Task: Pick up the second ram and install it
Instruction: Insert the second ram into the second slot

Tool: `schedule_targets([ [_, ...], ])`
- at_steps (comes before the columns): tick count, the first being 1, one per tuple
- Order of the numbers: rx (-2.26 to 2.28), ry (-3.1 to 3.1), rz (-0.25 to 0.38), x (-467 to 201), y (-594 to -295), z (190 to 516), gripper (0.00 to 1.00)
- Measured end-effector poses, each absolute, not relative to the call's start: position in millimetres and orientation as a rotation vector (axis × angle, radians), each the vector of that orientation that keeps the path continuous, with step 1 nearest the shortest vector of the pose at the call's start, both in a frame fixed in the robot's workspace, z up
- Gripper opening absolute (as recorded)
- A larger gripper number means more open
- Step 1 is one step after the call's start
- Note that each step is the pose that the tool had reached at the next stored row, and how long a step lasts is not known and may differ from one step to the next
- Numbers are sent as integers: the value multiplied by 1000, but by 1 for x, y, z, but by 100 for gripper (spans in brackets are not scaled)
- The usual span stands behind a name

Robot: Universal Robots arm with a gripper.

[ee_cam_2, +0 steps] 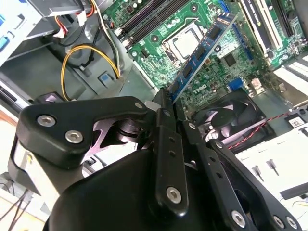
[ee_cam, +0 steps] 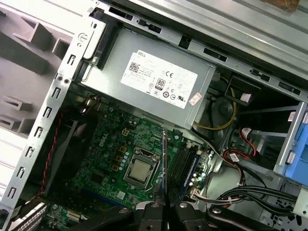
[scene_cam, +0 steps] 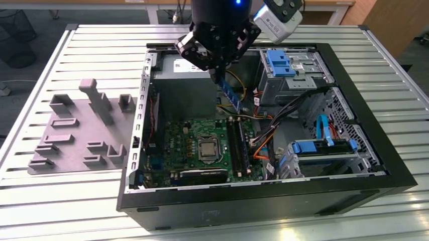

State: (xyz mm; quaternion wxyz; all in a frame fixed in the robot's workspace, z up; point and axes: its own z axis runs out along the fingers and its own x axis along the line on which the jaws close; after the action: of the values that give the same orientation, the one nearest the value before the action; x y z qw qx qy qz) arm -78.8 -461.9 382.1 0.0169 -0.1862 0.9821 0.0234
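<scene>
End effector (scene_cam: 224,80) is pinched tight on the ram (scene_cam: 231,95), which hangs tilted over the open PC case (scene_cam: 268,198), above the mobo (scene_cam: 201,145) and not touching it. In the exterior view the stick's lower end sits just above the black slots (scene_cam: 236,145), w/ the CPU socket (scene_cam: 208,149) beside them. In the second wrist view the two fingers (ee_cam_2: 166,139) close on one end of the ram (ee_cam_2: 202,50); the rest of the stick runs out over the mobo (ee_cam_2: 159,53) past the CPU socket (ee_cam_2: 185,43), dark chips in a row along its blue-green face. A fan (ee_cam_2: 226,120) lies near the mobo there, yellow wires (ee_cam_2: 89,53) looping off to the other side. In the first wrist view the ram (ee_cam: 164,159) shows edge-on, between the CPU socket (ee_cam: 140,171) and the slots (ee_cam: 185,166), w/ the PSU (ee_cam: 159,84) beyond. Case sits on a slatted counter (scene_cam: 80,201); grey fixture (scene_cam: 77,135) rests next to the case, at the exterior view's left. Blue drive brackets (scene_cam: 278,63) are inside the case, near the arm.
</scene>
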Motion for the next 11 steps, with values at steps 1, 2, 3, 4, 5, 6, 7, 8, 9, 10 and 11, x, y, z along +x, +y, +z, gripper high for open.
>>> schedule_targets([
  [1,-572,3054,73,-79,-462,382,14],
  [2,-565,3055,72,-79,-462,382,14],
  [3,-558,3056,72,-79,-462,382,14],
  [4,-552,3057,72,-79,-462,382,14],
  [5,-546,3058,72,-79,-462,382,14],
  [6,-540,3059,72,-79,-462,382,14],
  [7,-534,3060,72,-79,-462,382,14],
  [8,-528,3061,72,-79,-462,382,14],
  [9,-521,3062,72,-79,-462,382,14],
  [10,-514,3063,71,-79,-462,382,14],
  [11,-508,3064,71,-79,-462,382,14],
])
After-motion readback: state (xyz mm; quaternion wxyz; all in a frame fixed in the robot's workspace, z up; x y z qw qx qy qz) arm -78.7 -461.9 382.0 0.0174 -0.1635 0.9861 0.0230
